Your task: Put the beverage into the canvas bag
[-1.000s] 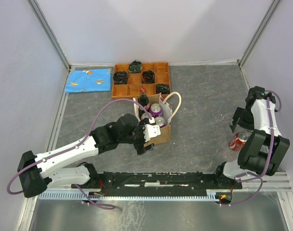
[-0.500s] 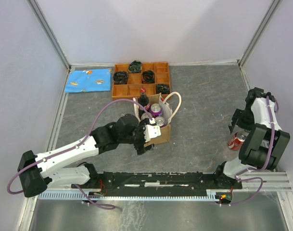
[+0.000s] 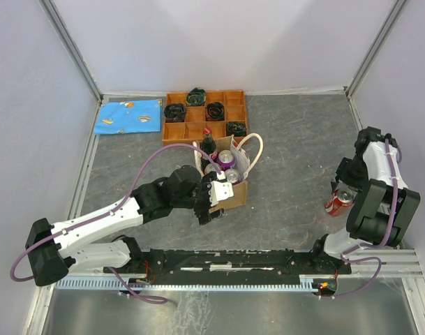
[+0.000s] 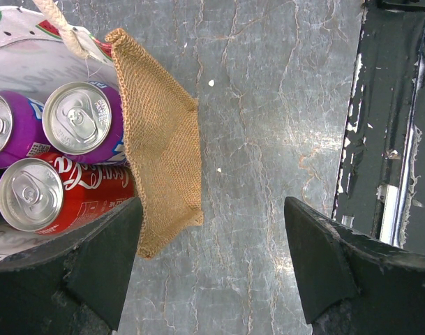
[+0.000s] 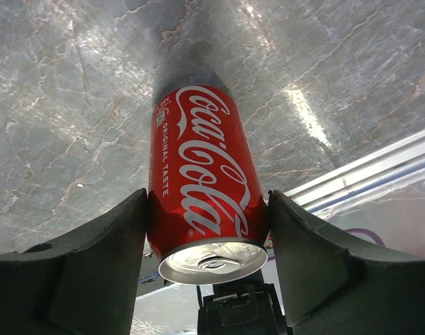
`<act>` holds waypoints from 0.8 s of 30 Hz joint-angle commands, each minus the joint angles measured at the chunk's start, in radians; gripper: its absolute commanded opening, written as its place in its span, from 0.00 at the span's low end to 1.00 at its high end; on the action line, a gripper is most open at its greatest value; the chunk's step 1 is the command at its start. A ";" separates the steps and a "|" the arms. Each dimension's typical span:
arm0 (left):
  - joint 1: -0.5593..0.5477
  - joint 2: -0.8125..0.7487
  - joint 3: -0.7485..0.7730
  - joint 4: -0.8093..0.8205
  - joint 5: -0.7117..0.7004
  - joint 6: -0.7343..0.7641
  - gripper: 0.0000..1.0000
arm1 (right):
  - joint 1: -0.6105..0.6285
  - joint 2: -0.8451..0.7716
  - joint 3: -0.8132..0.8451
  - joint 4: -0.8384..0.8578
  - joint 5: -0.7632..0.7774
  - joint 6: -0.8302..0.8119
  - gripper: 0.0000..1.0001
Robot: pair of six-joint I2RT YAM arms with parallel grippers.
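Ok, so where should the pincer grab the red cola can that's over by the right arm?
Around its round middle, squeezing both curved sides and coming in from the lid end. The red cola can points its silver lid at the right pincer. That puts its smooth, straight sides right between the fingers, which are pressing on them now.

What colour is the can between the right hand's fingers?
Red can, white lettering; clearest in right wrist view.

Bright, even overhead light; glare streaks the table near its front edge, a soft shadow beyond the red can. Sharp focus.
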 commanded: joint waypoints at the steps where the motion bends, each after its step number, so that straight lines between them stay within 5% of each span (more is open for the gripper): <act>1: -0.009 -0.004 0.017 0.007 0.012 0.035 0.88 | 0.079 0.035 0.017 0.111 -0.092 0.069 0.69; 10: -0.008 -0.023 0.006 0.000 -0.001 0.038 0.88 | 0.209 0.140 0.136 0.115 -0.061 0.118 0.76; 16: -0.007 -0.031 -0.001 0.008 -0.009 0.047 0.88 | 0.214 0.115 0.154 0.104 -0.059 0.095 0.89; 24: -0.007 -0.041 -0.019 0.019 -0.012 0.050 0.88 | 0.214 0.084 0.179 0.048 -0.068 0.071 0.91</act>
